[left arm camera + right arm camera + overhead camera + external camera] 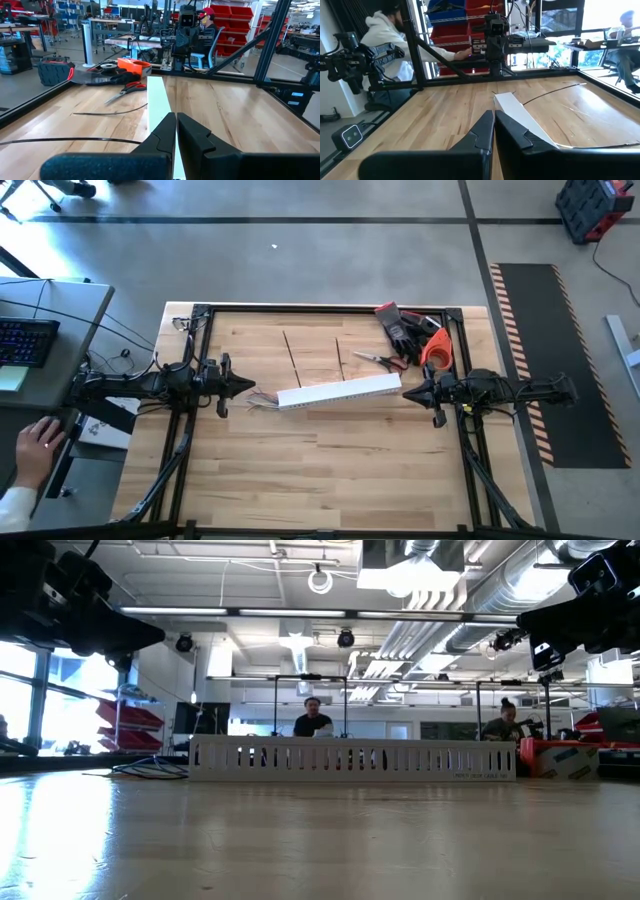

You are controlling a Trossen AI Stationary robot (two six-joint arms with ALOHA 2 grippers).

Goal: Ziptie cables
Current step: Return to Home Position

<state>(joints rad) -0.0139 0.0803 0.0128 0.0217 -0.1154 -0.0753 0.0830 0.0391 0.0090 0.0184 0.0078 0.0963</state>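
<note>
We judge the task barely begun: cables [262,399] trail from the closed duct [338,392]; left end effector [243,386] at 9 o'clock, right end effector [408,392] at 3, both pinched together, clear of it

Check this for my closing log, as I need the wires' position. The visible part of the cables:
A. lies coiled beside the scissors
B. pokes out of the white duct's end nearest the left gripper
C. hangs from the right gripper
B: the cables trail out of the end of the white duct that faces the left gripper; the right gripper, at the other end, is shut with nothing in it.
</note>
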